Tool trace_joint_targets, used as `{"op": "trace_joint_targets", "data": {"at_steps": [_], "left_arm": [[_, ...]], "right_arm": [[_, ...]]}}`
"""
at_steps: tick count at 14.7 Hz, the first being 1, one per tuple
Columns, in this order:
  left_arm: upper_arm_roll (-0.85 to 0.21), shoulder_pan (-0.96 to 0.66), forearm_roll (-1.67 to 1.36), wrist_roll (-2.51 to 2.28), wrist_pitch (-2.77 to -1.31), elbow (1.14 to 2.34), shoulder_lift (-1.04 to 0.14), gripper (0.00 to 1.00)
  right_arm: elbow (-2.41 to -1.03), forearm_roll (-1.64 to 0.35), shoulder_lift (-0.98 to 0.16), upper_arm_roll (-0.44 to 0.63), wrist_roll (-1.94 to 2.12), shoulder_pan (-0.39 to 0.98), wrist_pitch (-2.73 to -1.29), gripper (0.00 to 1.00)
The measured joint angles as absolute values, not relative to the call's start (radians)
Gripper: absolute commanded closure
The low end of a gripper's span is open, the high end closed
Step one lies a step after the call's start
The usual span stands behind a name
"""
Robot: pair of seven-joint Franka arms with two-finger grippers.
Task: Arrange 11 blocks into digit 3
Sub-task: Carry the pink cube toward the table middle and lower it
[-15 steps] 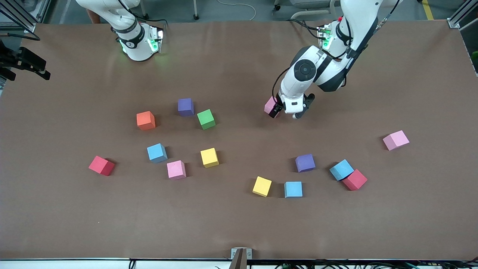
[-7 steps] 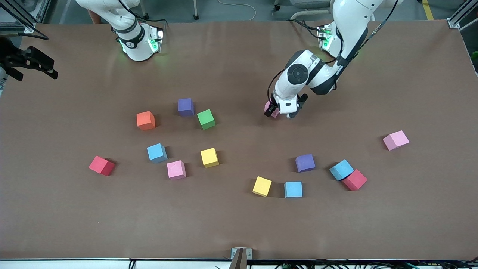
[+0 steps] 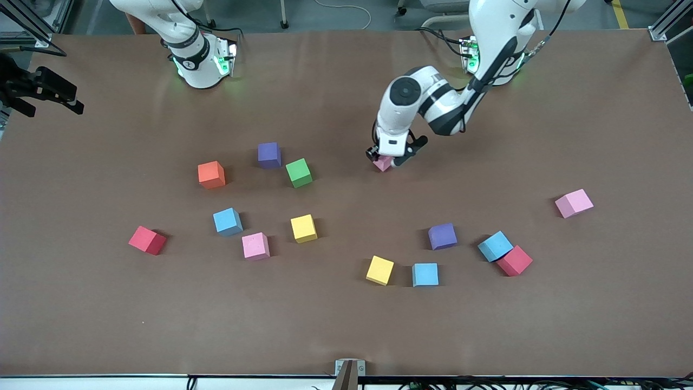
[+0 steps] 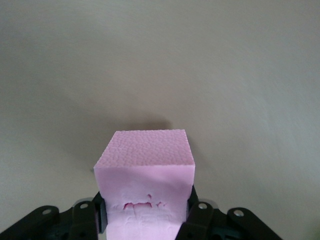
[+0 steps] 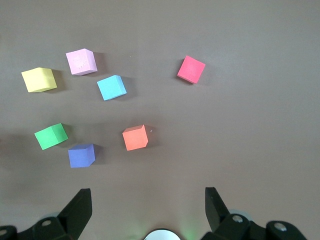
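Observation:
My left gripper (image 3: 387,157) (image 4: 145,215) is shut on a pink block (image 3: 383,163) (image 4: 145,160), low at the table's middle. The other blocks lie scattered and loose, and no digit 3 is in view. Toward the right arm's end are purple (image 3: 269,155), green (image 3: 298,172), blue (image 3: 227,221), pink (image 3: 255,246), yellow (image 3: 303,228) and red (image 3: 146,240) blocks. Nearer the camera lie yellow (image 3: 379,270), blue (image 3: 425,274), purple (image 3: 442,236), blue (image 3: 495,245) touching red (image 3: 514,260), and pink (image 3: 574,203). My right gripper (image 5: 146,195) hangs open, high over the table.
An orange cube (image 3: 211,174) (image 5: 135,137) sits beside the purple and green blocks. My right gripper (image 3: 40,89) juts in at the right arm's end of the table. The brown table (image 3: 346,336) is bare along the edge nearest the front camera.
My left gripper has shut on the pink block, and its arm has swung a little toward the right arm's end. The right arm has moved slightly.

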State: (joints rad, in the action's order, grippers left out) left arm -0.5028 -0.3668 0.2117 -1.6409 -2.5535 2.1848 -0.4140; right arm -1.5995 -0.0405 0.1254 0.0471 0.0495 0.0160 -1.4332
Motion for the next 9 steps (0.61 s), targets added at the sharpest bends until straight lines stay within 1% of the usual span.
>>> {"op": "trace_joint_targets", "data": {"at_steps": [3,6,9], "left_arm": [[-0.504,-0.433,0.305,-1.590,-2.523,2.108,-0.452,0.76],[-0.504,-0.480,0.313,-1.476,-2.517,2.038,-0.497,0.76],[-0.503,-0.483,0.314,-1.323,-2.514,2.004,-0.529,0.76]], "right_arm": [[-1.599,-0.041,0.125,0.047,0.050,0.016,-1.433,0.00],[-1.599,-0.041,0.125,0.047,0.050,0.016,-1.433,0.00],[-1.599,-0.041,0.125,0.047,0.050,0.016,-1.433,0.00]]}}
